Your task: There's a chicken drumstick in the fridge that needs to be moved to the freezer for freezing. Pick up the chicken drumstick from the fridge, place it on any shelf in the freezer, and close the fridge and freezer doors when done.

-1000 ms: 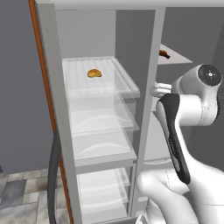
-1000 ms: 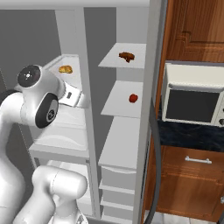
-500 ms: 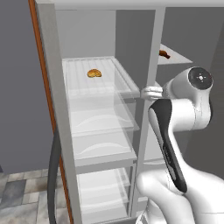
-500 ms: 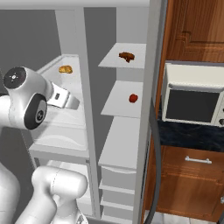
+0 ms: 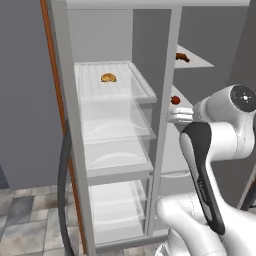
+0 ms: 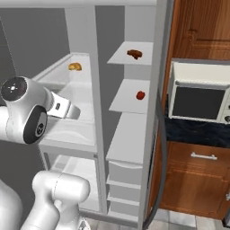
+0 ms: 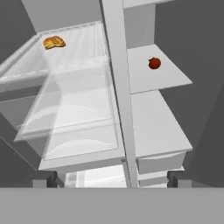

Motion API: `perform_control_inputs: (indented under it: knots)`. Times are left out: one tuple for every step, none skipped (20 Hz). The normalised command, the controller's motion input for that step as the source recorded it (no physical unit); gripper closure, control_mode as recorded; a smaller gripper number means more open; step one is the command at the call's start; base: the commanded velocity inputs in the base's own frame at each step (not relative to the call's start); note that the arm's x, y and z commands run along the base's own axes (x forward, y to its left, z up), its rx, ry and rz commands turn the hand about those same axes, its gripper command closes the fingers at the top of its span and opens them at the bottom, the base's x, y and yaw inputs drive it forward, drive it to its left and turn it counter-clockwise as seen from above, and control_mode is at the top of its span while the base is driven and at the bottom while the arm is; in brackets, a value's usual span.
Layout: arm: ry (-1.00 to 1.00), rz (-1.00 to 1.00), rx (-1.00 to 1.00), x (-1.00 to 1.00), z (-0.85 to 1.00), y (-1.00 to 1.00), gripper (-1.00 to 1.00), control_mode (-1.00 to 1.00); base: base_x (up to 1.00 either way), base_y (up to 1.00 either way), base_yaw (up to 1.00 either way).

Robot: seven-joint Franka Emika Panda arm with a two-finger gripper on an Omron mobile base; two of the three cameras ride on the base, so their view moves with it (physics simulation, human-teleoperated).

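Swung leftward since the earlier frames, the gripper (image 7: 112,181) is aimed at the divider, fingers apart and empty. Left lies the bun (image 7: 54,42); the chicken drumstick (image 6: 134,54) rests up-right on the top opaque shelf (image 6: 117,58), its long axis crosswise.

The golden-orange bun (image 5: 108,77) sits in the upper middle of the left base view on clear glass shelves (image 5: 112,95) with white rims. The chicken drumstick (image 6: 134,54) is dark reddish-brown, the round fruit (image 7: 154,63) red, both on light-grey shelves (image 6: 127,96). At right, the microwave (image 6: 200,96) is white with a black door, against brown wood cabinets (image 6: 197,27).
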Motion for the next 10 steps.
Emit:
perform_control_inputs:
  knots:
    - [0.00,0.00,0.00,0.00,0.00,0.00,-1.00,1.00,-0.81,0.07,0.08]
    - [0.00,0.00,0.00,0.00,0.00,0.00,-1.00,1.00,-0.75,0.11,0.08]
    - [0.00,0.00,0.00,0.00,0.00,0.00,-1.00,1.00,-0.79,0.15,0.07]
    - [0.00,0.00,0.00,0.00,0.00,0.00,-1.00,1.00,-0.65,0.12,0.06]
    - [0.00,0.00,0.00,0.00,0.00,0.00,-1.00,1.00,-0.63,0.08,0.05]
    - [0.00,0.00,0.00,0.00,0.00,0.00,-1.00,1.00,-0.46,0.00,0.03]
    - [0.00,0.00,0.00,0.00,0.00,0.00,-1.00,1.00,-0.38,0.00,0.03]
    - [0.00,0.00,0.00,0.00,0.00,0.00,-1.00,1.00,-0.35,0.00,0.02]
    - [0.00,0.00,0.00,0.00,0.00,0.00,-1.00,1.00,-0.36,0.00,0.02]
    - [0.00,0.00,0.00,0.00,0.00,0.00,-1.00,1.00,-0.44,0.00,0.02]
